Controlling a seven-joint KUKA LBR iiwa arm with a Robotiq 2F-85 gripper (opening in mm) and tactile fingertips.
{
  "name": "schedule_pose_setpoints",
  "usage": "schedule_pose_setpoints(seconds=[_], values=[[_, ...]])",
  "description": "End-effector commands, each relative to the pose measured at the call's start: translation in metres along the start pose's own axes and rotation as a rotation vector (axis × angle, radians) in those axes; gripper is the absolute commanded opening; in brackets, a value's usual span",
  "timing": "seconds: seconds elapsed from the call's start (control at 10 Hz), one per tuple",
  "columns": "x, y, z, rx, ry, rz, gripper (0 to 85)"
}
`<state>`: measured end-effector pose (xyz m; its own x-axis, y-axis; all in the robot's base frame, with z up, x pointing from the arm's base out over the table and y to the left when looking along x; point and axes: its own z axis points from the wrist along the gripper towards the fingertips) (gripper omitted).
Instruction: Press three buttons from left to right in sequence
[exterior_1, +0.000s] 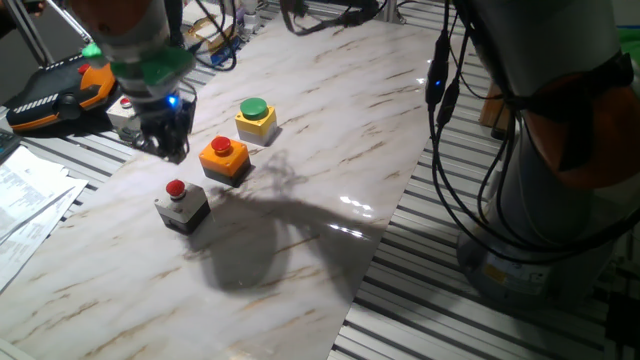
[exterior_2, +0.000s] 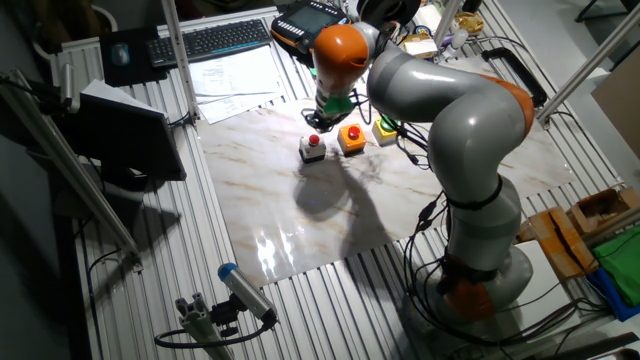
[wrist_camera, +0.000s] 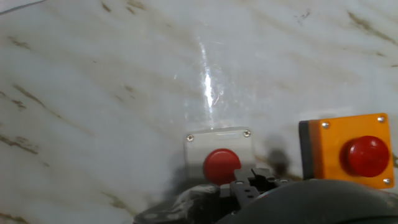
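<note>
Step one in hand: claw (exterior_1: 168, 145) hovers near grey box (exterior_1: 183, 209) on worktop (exterior_1: 330, 150), beside orange box (exterior_1: 225, 160). Claw state: cannot tell. You need descent onto red cap (wrist_camera: 222, 165).

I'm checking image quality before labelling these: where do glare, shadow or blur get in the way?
One fixed view: sharp; the arm's dark shadow lies on the table beside the grey button box, with small glints nearer the edge. Other fixed view: wide, boxes tiny, the yellow button box partly hidden. Hand view: soft, a bright glare streak above the grey box; the orange button box blurry, the gripper a dark smear.
</note>
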<state>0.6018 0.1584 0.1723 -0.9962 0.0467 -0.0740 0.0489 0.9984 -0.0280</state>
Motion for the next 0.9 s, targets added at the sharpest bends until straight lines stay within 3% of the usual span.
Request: schedule_pose_setpoints(seconds=[0.0, 0.6, 0.8], values=[[-0.001, -0.007, -0.006, 0.001, 0.003, -0.011, 0.7], [0.002, -0.047, -0.026, -0.024, 0.01, -0.059, 0.7], [0.003, -0.05, -0.03, -0.021, 0.005, -0.06, 0.7]])
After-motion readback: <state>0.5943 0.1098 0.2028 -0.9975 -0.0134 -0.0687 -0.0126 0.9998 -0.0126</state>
